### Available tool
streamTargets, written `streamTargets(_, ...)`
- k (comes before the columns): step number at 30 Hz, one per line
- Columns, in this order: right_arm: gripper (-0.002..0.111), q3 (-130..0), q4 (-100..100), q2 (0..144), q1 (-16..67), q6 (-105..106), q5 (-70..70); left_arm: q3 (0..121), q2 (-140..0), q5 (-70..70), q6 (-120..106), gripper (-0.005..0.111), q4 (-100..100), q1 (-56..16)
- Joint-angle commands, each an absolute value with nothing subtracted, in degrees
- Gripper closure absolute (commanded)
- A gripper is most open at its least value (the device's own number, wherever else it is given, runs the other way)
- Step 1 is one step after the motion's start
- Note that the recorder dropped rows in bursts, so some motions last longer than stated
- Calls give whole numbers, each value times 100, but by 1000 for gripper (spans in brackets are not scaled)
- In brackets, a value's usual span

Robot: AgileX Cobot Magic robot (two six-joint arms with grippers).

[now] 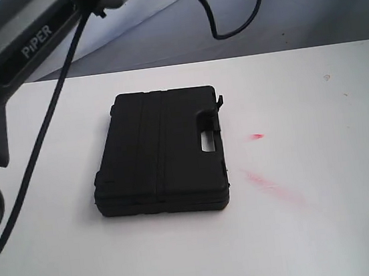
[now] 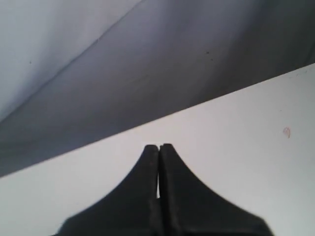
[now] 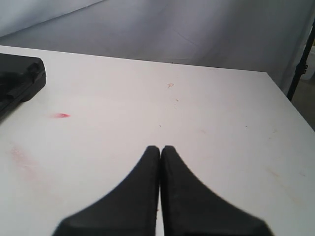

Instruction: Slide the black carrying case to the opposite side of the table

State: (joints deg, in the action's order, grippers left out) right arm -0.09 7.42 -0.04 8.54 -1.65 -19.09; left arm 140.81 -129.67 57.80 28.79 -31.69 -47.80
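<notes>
- The black carrying case [image 1: 159,151] lies flat on the white counter [image 1: 331,234], just left of the middle of the exterior view.
- It is a slim, matte, moulded box with rounded corners. Raised ribs run along its lid from the far edge to the near edge.
- A handle section forms its right-hand side, with a slot cut through it that shows the white beneath. A small latch tab sticks out at the upper right corner.
- In the right wrist view only one corner of the case shows, at the upper left edge of the frame.
- Right of the case the counter carries a short red dash [image 1: 257,136] and, below it, a longer faint pink smear [image 1: 271,184].
- White letters reading "PiPER" stand on the grey arm link [image 1: 36,41] at the upper left of the exterior view. A black cable [image 1: 38,156] hangs down beside it.
- The left tool [image 2: 159,146] has its fingers pressed together, holding nothing, over bare counter near an edge.
- The right tool [image 3: 160,147] is likewise pressed together and empty, well apart from the case.
</notes>
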Motion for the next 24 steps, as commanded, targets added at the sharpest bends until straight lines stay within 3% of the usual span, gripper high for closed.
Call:
streamTargets(1, 108, 0, 725, 0, 863, -174, -1890, 14104, -12643, 5490, 2540, 107, -3328, -4862)
streamTargets(15, 108, 0, 725, 0, 863, -174, -1890, 13982, -12225, 5222, 2501, 107, -3240, -4862)
streamTargets(24, 108, 0, 725, 0, 863, -174, -1890, 12644, -11629, 3894, 2948, 107, -4061, -5264)
